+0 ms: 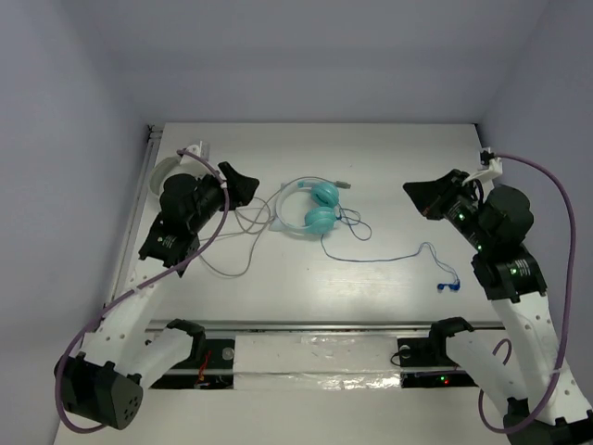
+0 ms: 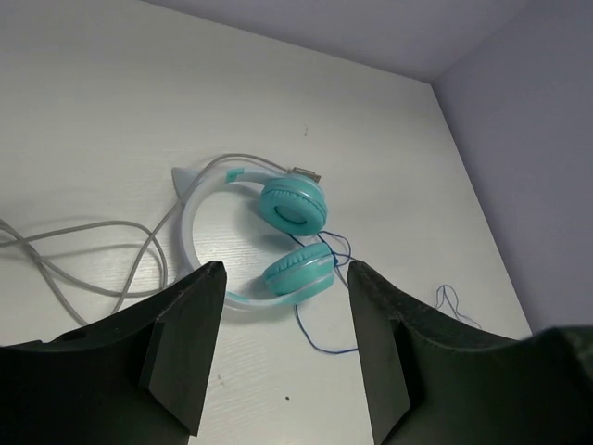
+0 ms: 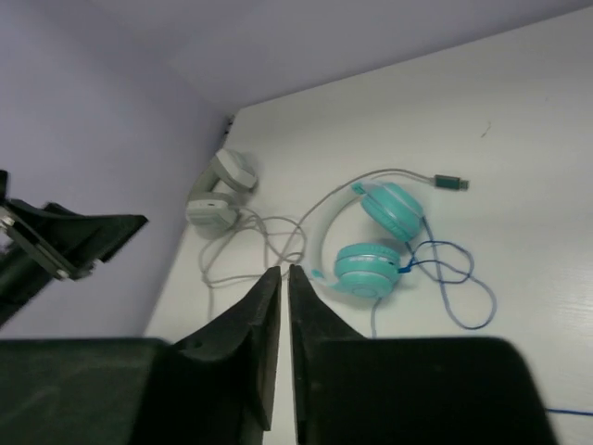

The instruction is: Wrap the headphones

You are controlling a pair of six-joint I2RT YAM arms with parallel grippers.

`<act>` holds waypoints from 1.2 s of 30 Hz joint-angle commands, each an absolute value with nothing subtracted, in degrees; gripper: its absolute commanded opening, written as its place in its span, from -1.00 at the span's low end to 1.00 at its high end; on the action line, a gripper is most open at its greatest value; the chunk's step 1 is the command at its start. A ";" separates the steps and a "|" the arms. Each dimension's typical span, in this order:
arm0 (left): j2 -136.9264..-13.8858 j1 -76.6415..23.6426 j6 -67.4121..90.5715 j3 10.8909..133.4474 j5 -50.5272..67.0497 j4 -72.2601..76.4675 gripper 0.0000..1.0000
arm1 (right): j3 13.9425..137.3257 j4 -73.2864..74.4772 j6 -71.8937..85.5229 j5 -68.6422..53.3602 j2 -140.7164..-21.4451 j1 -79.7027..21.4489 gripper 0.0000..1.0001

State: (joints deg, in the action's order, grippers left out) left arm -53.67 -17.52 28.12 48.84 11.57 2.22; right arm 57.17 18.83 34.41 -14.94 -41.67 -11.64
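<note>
A white table (image 1: pixel 278 148) stands enclosed by plain lavender walls (image 1: pixel 306 56), lit evenly, seemingly from above.

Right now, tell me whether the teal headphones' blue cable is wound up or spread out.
Spread out. The blue cable trails loose across the table from the teal headphones to a pair of blue earbuds, none of it wrapped.

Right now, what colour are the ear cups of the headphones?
Teal ear cups; clearest in the left wrist view.
</note>
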 commanded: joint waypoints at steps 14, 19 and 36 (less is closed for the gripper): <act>-77.13 -24.95 26.55 60.63 -5.43 -1.39 -1.00 | 51.60 13.89 33.93 -16.08 -46.40 -13.27 -1.00; -90.42 -25.49 22.78 70.64 -7.39 -2.99 -0.68 | 50.28 12.66 33.57 -15.47 -47.11 -13.89 -1.00; -110.57 -27.15 17.84 81.39 -7.91 -9.05 -0.60 | 49.66 11.87 33.31 -16.35 -48.60 -16.00 -0.82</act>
State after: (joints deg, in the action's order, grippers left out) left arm -111.20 -26.44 18.85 79.22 -7.01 -8.62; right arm 49.74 15.33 34.09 -15.51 -48.64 -15.29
